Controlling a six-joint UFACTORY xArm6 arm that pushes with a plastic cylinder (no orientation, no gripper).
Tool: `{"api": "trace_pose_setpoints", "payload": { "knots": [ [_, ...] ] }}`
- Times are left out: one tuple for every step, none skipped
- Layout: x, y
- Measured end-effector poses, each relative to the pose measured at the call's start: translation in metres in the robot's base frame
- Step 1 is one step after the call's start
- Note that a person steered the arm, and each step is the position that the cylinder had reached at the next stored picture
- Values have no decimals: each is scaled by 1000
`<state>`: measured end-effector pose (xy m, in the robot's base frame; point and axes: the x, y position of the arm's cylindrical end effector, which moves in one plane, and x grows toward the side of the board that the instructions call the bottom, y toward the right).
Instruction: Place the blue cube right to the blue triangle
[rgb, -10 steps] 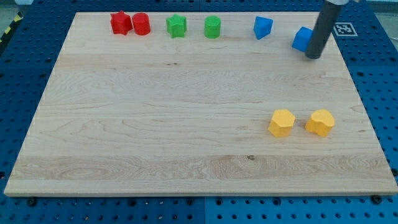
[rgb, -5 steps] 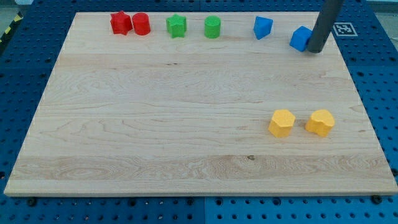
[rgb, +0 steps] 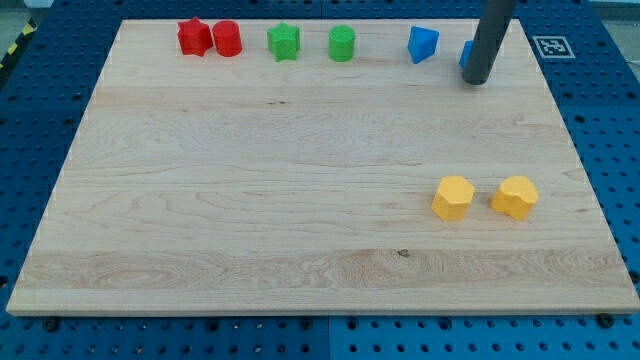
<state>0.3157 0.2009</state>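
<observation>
The blue triangle (rgb: 422, 44) sits near the view's top edge of the wooden board (rgb: 300, 200). The blue cube (rgb: 466, 53) is just to its right, mostly hidden behind my dark rod; only its left sliver shows. My tip (rgb: 477, 80) rests on the board at the cube's lower right side, touching or nearly touching it. A small gap separates the cube from the triangle.
Along the view's top edge stand a red star (rgb: 193, 37), a red cylinder (rgb: 227, 38), a green star (rgb: 284, 41) and a green cylinder (rgb: 342, 43). Two yellow blocks (rgb: 453, 197) (rgb: 515, 196) sit at the lower right. A marker tag (rgb: 552, 46) lies beyond the board's right corner.
My tip has moved left and a little towards the view's top. The blue cube has slid left with it, closer to the blue triangle.
</observation>
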Motion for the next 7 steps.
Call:
{"api": "trace_pose_setpoints", "payload": {
  "knots": [
    [-11, -1],
    [-14, -1],
    [-15, -1],
    [-15, 3],
    [-17, 9],
    [-17, 20],
    [-19, 30]
  ]
}}
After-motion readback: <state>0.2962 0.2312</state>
